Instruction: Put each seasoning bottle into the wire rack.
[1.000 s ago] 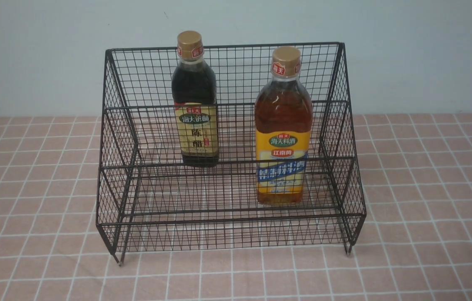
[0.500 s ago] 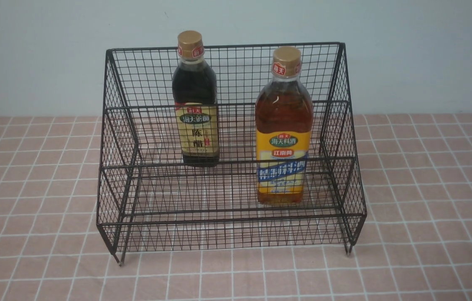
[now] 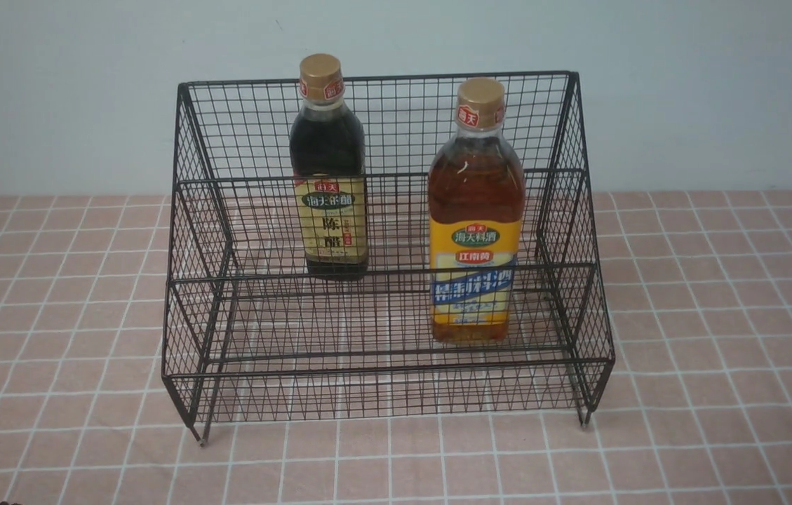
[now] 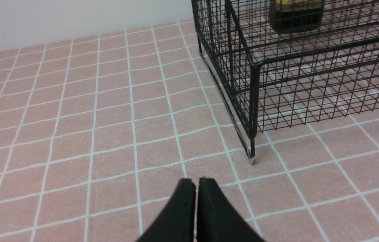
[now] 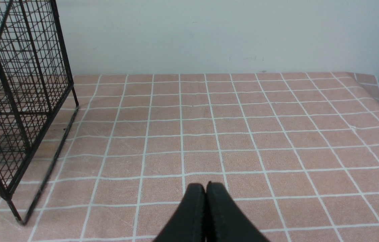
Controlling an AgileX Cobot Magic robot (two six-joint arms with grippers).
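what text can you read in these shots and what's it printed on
"海天" and "陈醋": olive-gold label of the dark bottle.
"海天料酒" and "江南黄": yellow-and-blue label of the amber bottle.
Blue band and small print below: too blurred to read.
Red neck seals: too small.

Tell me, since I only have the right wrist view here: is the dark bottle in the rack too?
Observer: Yes. The dark bottle stands upright on the upper tier of the rack, left of centre.
Operator: And that amber shape I glimpse through the mesh?
Observer: That is the amber bottle, upright on the lower tier, toward the right side.
Operator: Where is the left gripper?
Observer: Its wrist view shows the left gripper shut, over bare tablecloth, off the rack's front corner leg and holding nothing.
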